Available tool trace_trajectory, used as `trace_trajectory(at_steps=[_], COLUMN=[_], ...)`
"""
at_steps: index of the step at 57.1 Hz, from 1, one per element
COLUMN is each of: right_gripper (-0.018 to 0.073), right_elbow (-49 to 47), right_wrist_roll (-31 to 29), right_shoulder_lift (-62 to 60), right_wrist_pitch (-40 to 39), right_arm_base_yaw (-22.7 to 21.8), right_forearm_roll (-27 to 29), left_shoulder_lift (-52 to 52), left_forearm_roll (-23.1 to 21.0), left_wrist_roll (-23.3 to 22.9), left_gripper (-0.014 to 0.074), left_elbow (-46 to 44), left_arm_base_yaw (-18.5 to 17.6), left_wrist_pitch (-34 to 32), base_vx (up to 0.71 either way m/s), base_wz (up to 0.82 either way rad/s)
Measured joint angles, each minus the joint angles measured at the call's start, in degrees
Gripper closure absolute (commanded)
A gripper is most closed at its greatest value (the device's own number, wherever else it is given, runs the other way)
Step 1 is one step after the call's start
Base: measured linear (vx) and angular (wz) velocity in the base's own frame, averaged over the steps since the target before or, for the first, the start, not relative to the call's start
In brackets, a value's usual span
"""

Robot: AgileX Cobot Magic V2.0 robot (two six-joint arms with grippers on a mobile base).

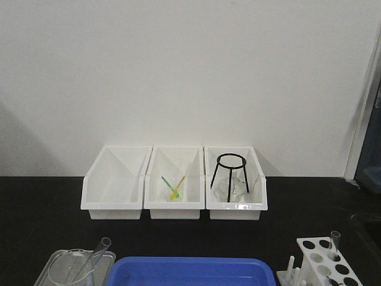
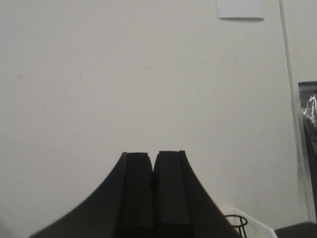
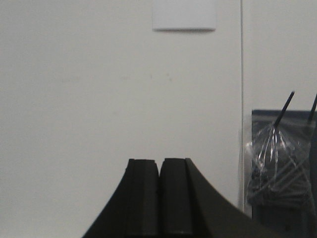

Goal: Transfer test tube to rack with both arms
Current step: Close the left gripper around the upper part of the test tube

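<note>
A clear test tube (image 1: 95, 256) leans in a wide clear beaker (image 1: 66, 271) at the bottom left of the front view. The white rack (image 1: 324, 262) with round holes and pegs stands at the bottom right, with another clear tube (image 1: 334, 243) upright in it. No arm shows in the front view. My left gripper (image 2: 153, 154) is shut and empty, raised and facing the white wall. My right gripper (image 3: 160, 161) is shut and empty, also facing the wall.
Three white bins stand in a row at the back: an empty one (image 1: 114, 182), one with yellow-green sticks (image 1: 174, 185), one with a black wire stand and flask (image 1: 235, 182). A blue tray (image 1: 190, 271) lies at the front centre. A bagged item (image 3: 277, 168) hangs right.
</note>
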Motion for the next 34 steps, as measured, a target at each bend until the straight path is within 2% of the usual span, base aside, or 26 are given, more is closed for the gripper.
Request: trace_trajectory(at_steps=[12, 19, 26, 34], right_gripper=[0.0564, 0.0536, 0.0457, 0.0274], right_elbow=[-1.75, -1.75, -1.75, -1.75], right_wrist_roll=[-0.21, -0.31, -0.31, -0.31], right_shoulder_lift=[13.58, 16.88, 17.31, 17.31], right_wrist_pitch=[2.42, 3.91, 4.84, 5.32], right_arm_base_yaw=[0.0, 0.0, 0.0, 0.0], right_forearm_roll=[0.18, 0.22, 0.22, 0.22], left_shoulder_lift=[17.06, 22.37, 24.18, 24.32], left_forearm_roll=[0.0, 0.02, 0.02, 0.02], left_wrist_roll=[0.52, 0.53, 0.53, 0.53], left_gripper=[0.0584, 0.0519, 0.04, 0.0209], left_elbow=[-3.71, -3.7, -3.7, -3.7], left_arm_base_yaw=[0.0, 0.0, 0.0, 0.0], left_wrist_pitch=[-2.05, -3.25, -3.9, -3.9], base_vx=[0.0, 0.0, 0.0, 0.0], base_wz=[0.0, 0.0, 0.0, 0.0])
